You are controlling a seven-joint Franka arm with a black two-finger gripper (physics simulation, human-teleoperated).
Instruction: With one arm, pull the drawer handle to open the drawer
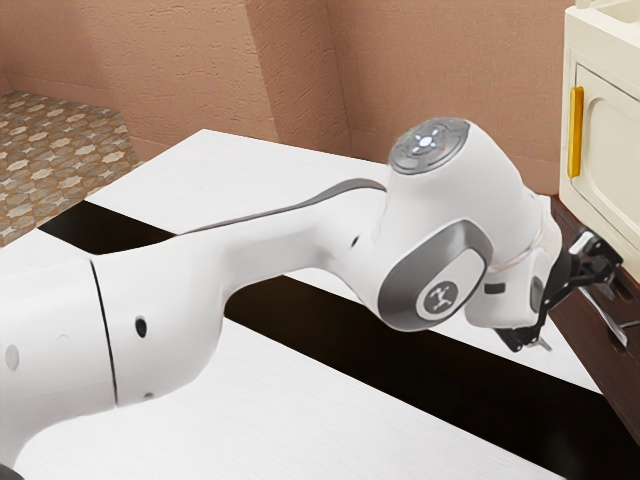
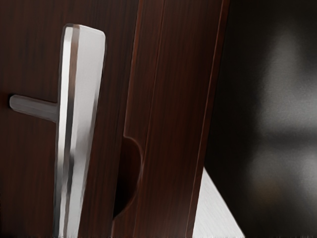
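Two black fingers point(image 1: 597, 250) stand spread apart on my gripper point(image 1: 578, 298), so it's open, reaching over toward the exterior view's right, and there's the silver handle point(image 2: 81, 119) near it, a long flat bar held off the dark brown wooden drawer front point(image 2: 29, 173) by a slim post point(image 2: 34, 107)! Over on the wrist view I've got that bar's near face catching the light, with a curved notch point(image 2: 130, 173) in the wood beside it, while my white arm point(image 1: 290, 240) stretches above the black-striped white tabletop point(image 1: 300, 400).
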